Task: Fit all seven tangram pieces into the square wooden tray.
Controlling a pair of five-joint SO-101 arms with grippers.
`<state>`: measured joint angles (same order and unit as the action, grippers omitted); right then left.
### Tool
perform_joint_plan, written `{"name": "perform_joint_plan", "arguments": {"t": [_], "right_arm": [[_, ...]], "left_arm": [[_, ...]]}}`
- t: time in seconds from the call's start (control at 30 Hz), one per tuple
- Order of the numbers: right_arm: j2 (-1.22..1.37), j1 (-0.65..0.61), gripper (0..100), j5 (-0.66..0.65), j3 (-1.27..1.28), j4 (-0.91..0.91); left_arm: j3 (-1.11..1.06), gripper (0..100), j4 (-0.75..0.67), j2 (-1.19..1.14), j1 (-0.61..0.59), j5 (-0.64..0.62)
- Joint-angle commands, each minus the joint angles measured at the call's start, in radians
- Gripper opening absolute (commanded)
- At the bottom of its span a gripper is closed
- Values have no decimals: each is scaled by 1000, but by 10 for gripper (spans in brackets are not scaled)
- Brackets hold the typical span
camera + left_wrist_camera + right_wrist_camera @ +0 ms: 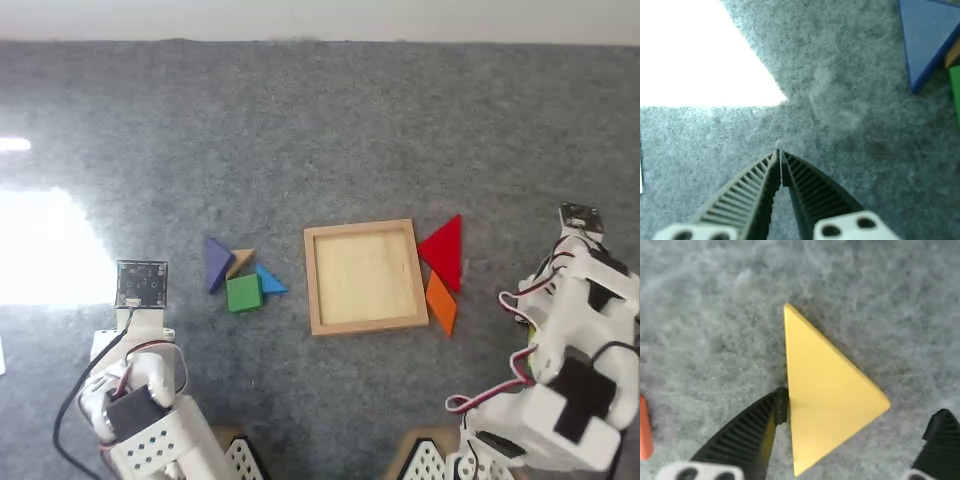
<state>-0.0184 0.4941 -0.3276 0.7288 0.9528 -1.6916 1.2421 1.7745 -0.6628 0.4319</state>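
Between the spread black ribbed fingers of the right gripper (861, 407), a flat yellow wooden triangle (830, 400) is lying on the fuzzy grey mat (715, 305), one finger touching its longest edge without gripping it. Ahead of the left gripper (780, 150), whose ridged fingers are pressing together holding nothing, a dark blue triangle (927, 35) is lying, while the square wooden tray (311, 280) is sitting well apart, between both grippers.

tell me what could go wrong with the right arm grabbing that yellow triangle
The right gripper is open around the yellow triangle. One finger is on a straight edge and the other faces a corner, so closing may twist it out. The red triangle and orange piece lie close by the tray; a low carry might knock them.
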Motion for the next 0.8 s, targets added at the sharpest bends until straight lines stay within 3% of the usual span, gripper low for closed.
{"name": "perform_joint_plan", "arguments": {"t": [0.0,0.33,0.53,0.77], "right_arm": [[31,-10,423,-14,-40,-7],[145,-16,421,-14,-138,65],[140,-15,299,-12,-137,58],[134,-15,285,-5,-135,56]], "left_arm": [[7,14,8,-2,8,-9],[7,14,8,-2,8,-9],[7,14,8,-2,8,-9],[7,14,8,-2,8,-9]]}}
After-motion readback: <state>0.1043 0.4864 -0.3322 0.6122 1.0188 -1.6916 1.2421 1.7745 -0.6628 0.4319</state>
